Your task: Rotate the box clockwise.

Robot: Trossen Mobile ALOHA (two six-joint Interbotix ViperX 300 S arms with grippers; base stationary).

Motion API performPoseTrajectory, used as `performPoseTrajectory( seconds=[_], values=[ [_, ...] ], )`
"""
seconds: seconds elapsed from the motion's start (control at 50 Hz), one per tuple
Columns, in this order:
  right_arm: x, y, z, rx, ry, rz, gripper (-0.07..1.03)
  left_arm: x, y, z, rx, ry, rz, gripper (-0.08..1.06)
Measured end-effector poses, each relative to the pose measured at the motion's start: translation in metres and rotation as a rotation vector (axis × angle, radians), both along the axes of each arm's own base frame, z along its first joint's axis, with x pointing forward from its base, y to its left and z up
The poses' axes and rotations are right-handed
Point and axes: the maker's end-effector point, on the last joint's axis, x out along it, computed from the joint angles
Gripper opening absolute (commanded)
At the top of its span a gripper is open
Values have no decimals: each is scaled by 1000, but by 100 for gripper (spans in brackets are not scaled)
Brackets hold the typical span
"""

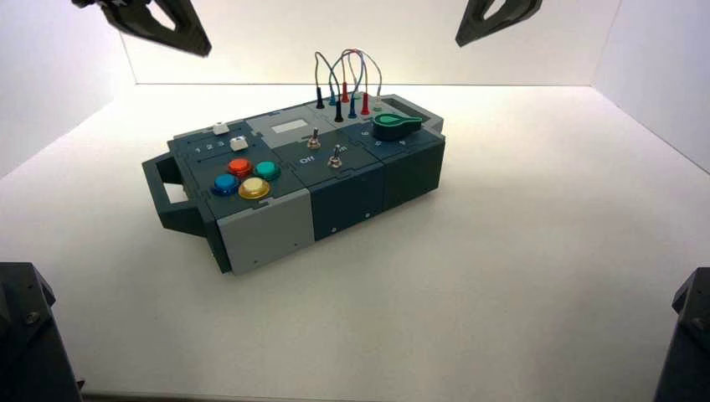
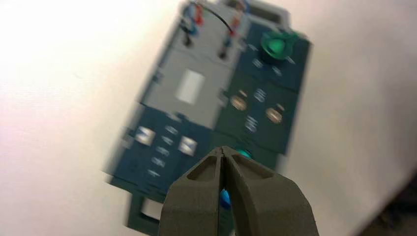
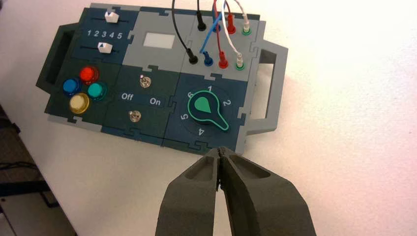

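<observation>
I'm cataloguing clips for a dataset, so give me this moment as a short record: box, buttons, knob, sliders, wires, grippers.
box: on the table, standing at an angle, a handle at each end
buttons: red, blue, green, yellow, near the box's left end
knob: green, near the right end, pointer between 2 and 4
sliders: two white, beside the numbers 1 to 5
wires: looped, plugged in at the far right part
left gripper: above the box's left part, shut
right gripper: off the box's right end, shut

The box (image 3: 147,93) spans the frame's upper left and centre; the right end effector (image 3: 221,153) pokes up from bottom centre.
</observation>
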Motion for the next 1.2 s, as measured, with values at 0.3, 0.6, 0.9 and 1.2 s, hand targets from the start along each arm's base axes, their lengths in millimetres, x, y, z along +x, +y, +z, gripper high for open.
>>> performPoseTrajectory(
  seconds=[0.3,0.6,0.9,1.2],
  values=[
    [12,3,10,4,-21,-1,-2,-39,-5,16,-129,193,90,-3],
    [38,9,6,-28,2,36,-2,-75,-5,27,-120,332,49,-3],
    [70,14,0,-57,2,51,-2,-100,9,27,62,582,-53,-3],
    [116,22,-3,-72,-46,37,-2,-117,26,3,167,649,108,-3]
  ],
)
